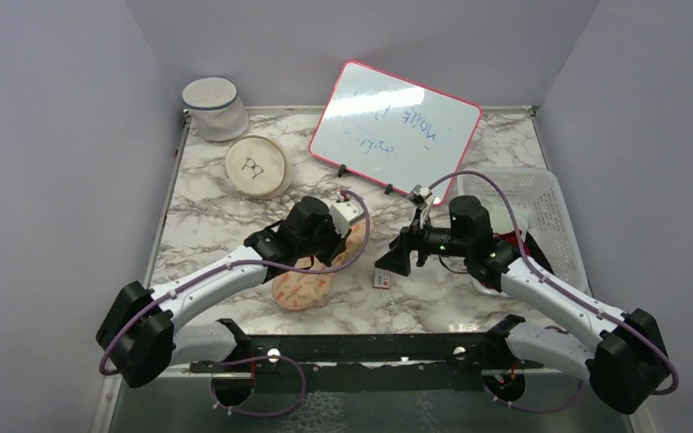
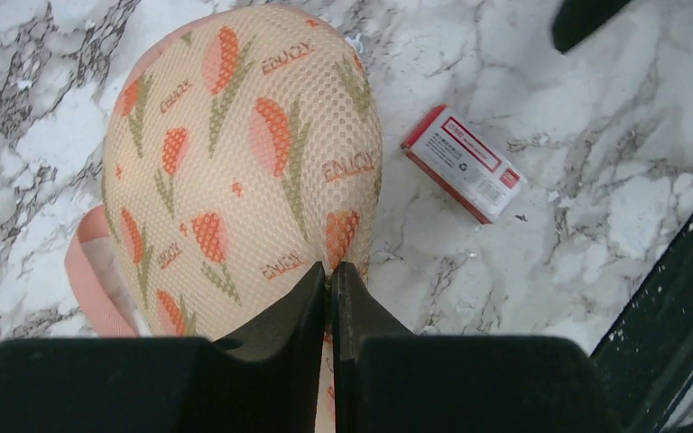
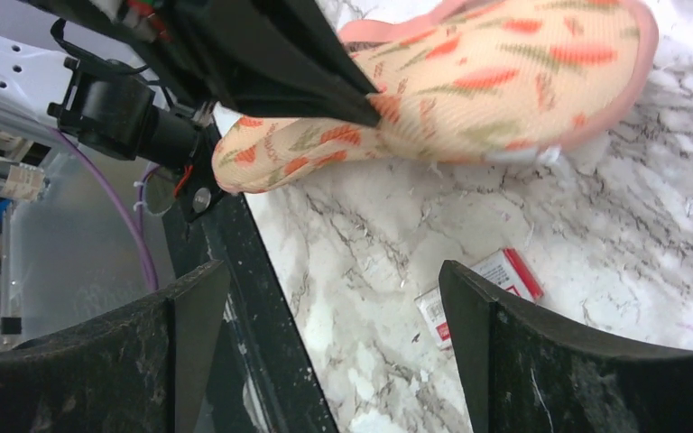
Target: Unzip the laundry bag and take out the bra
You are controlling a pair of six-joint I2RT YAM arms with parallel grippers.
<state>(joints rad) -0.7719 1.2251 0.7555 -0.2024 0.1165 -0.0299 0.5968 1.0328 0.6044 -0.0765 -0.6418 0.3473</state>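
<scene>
the plump, peach tulip-printed mesh laundry bag with pink zipper edging (image 2: 235,135) lies on the marble table, close to the near edge in front of the left arm. it looks unopened. the bra is out of sight, fully inside. by my reading the unzipping is at most just starting, and the removal is all still to do. no opened gap in the zipper is visible.

the left gripper (image 2: 332,280) has its jaws pressed together at the bag's middle, apparently pinching the mesh or edging. whether the zipper pull sits between them i cannot tell. the right gripper (image 3: 332,271) is spread wide and holds nothing. it hangs above bare marble just beside the bag, near a small red-and-white flat box (image 2: 465,162).

farther back are a white plastic basket (image 1: 555,203) on the right, a pink-framed whiteboard (image 1: 397,126), a round cream disc (image 1: 257,165) and a white mesh cylinder (image 1: 215,108).
</scene>
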